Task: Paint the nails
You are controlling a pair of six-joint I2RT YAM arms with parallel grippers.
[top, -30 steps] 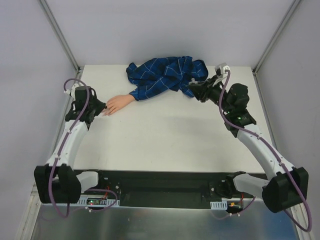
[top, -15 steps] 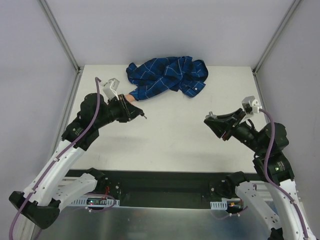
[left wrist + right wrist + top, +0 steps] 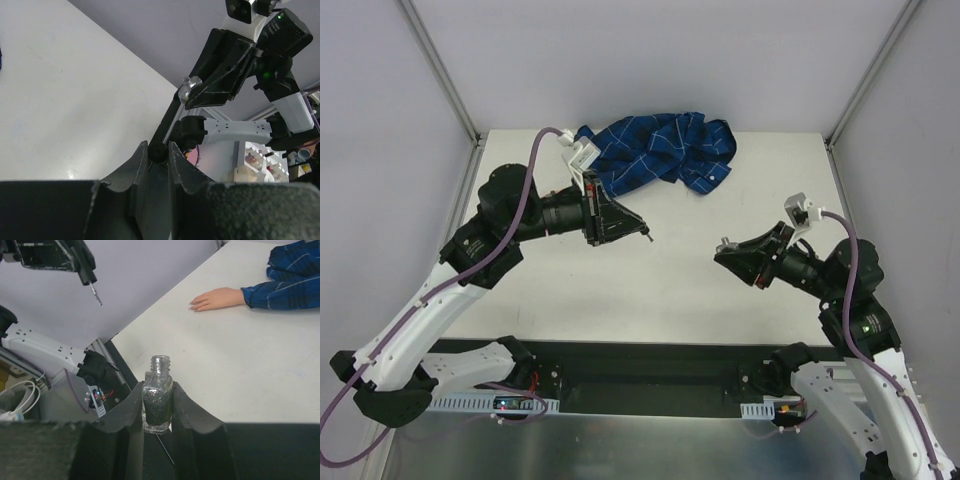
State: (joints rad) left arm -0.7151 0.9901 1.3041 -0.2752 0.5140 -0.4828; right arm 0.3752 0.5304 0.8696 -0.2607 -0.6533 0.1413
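White surface [image 3: 670, 290], grey walls. Left claw [image 3: 157, 146] was clamped on the brush cap [image 3: 89, 273], raised in the air. Right claw [image 3: 157, 390] was clamped on the open nail polish bottle [image 3: 157, 407], also raised, facing the brush. Dummy hand [image 3: 218, 298] lay flat at the far side, well apart from both, in its blue checked sleeve [image 3: 285, 287]. Nails [image 3: 194, 304] were too small to make out.

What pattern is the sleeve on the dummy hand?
Dark blue with thin white checks; the sleeve shows best in the right wrist view.

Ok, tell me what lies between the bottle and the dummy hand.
Nothing: the right wrist view shows bare table between bottle and dummy hand.
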